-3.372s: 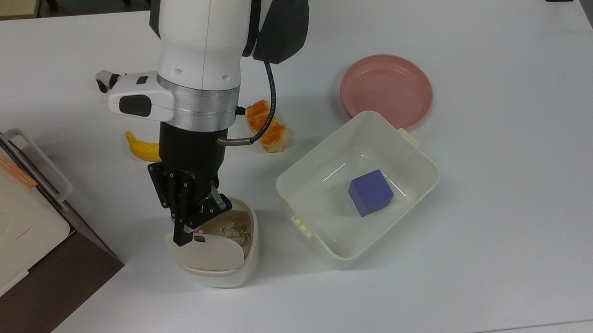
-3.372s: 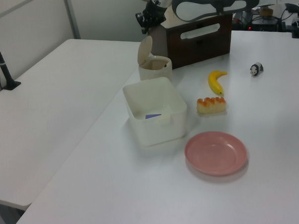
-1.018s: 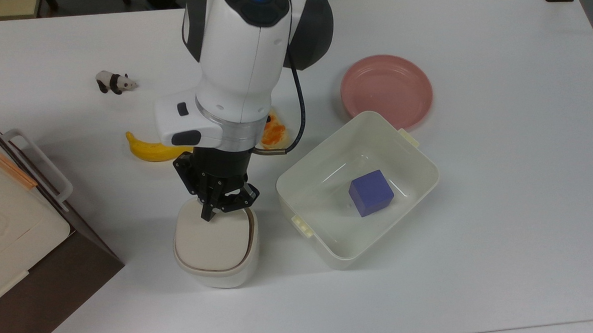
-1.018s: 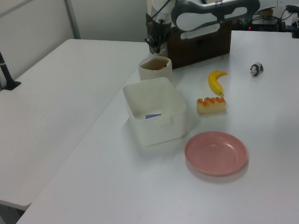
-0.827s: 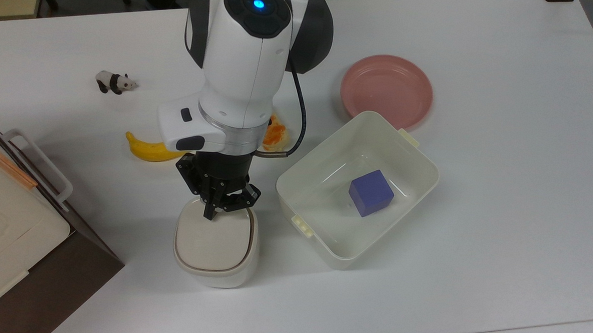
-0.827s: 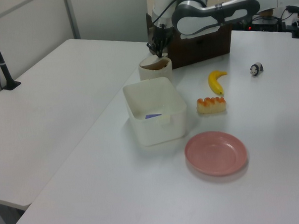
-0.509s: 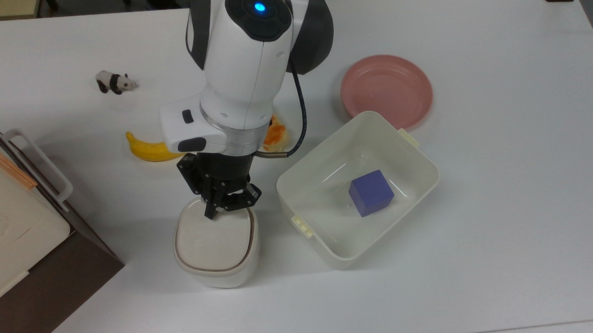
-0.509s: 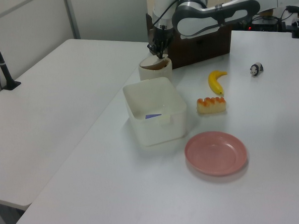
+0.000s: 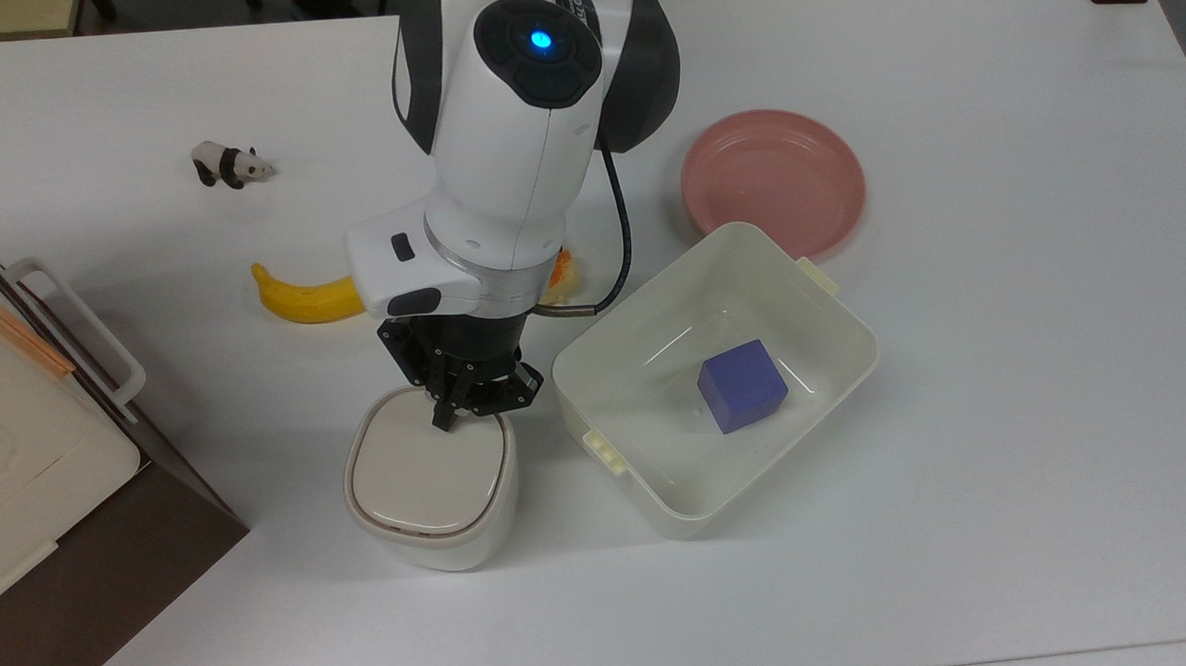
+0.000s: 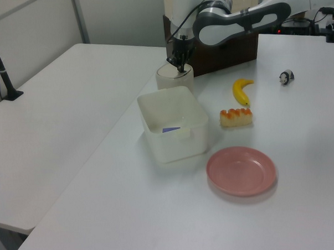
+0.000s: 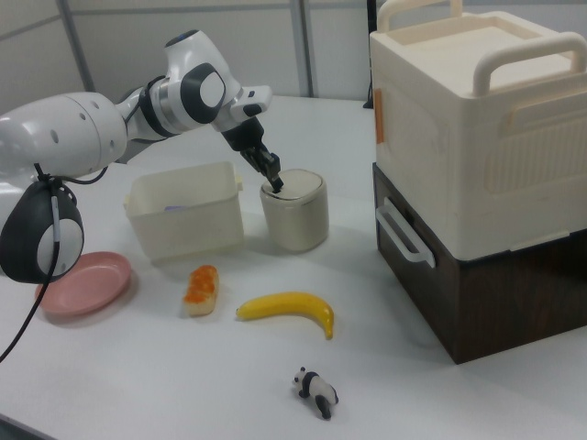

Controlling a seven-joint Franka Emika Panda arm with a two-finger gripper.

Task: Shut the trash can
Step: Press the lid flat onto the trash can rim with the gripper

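The trash can (image 9: 430, 485) is a small cream-white rounded-square bin near the table's front in the top view, just left of the white tub. Its beige lid (image 9: 427, 472) lies flat on the rim. My gripper (image 9: 446, 420) points down with its fingers shut together, tips touching the lid's far edge and holding nothing. From the left view the gripper (image 10: 180, 70) rests on top of the trash can (image 10: 174, 80). In the right view the gripper (image 11: 276, 186) touches the lid's left side on the trash can (image 11: 294, 213).
A white tub (image 9: 653, 506) with a blue cube (image 9: 742, 386) stands right of the bin. Behind it lie a pink plate (image 9: 774, 182), a banana (image 9: 303, 299), an orange pastry (image 9: 562, 271) and a toy panda (image 9: 228, 166). A cream container on a brown box (image 9: 27, 448) stands at the top view's left.
The lid, tilted up 3.4 s ago, has come down flat on the bin. My gripper moved down with it and shifted slightly to the top view's right.
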